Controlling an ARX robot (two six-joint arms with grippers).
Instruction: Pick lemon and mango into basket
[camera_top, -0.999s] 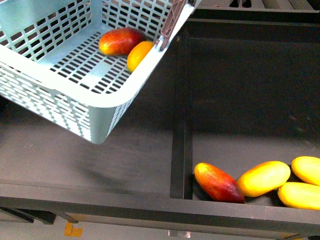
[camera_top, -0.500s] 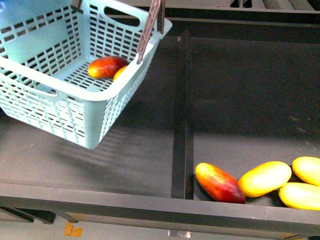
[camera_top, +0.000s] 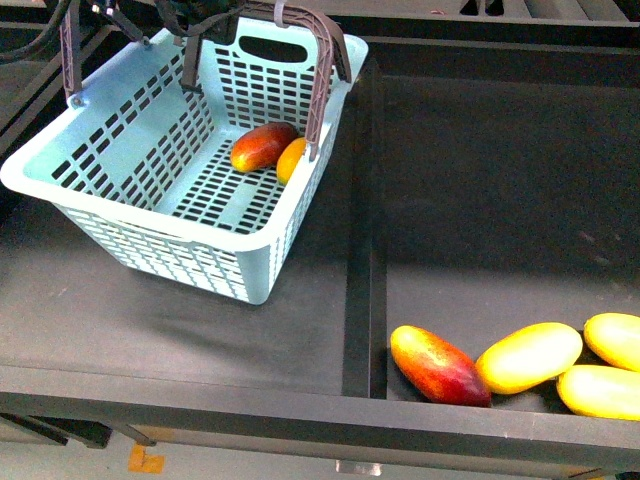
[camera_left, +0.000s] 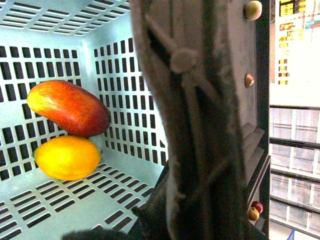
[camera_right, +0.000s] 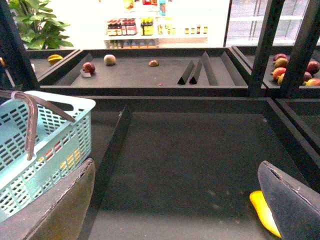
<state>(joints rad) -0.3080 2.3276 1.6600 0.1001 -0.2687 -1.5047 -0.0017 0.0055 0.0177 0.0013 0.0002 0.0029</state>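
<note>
Basket (camera_top: 250, 275) swung lower, one mango (camera_top: 262, 146), one lemon (camera_top: 291, 158) inside; left pincer unclear, right pincer (camera_right: 175, 200) agape

— How is the light in the front view?
— Even and fairly bright from above; the basket (camera_top: 100, 215) casts a soft shadow on the dark shelf (camera_top: 150, 320), and the picture is sharp.
— And the wrist views?
— In the left one, the brown handle (camera_left: 195, 125) is a close, soft blur, while the mango (camera_left: 67, 107) and lemon (camera_left: 67, 157) are crisp. In the right one, the shop background (camera_right: 150, 20) is blown out white.
</note>
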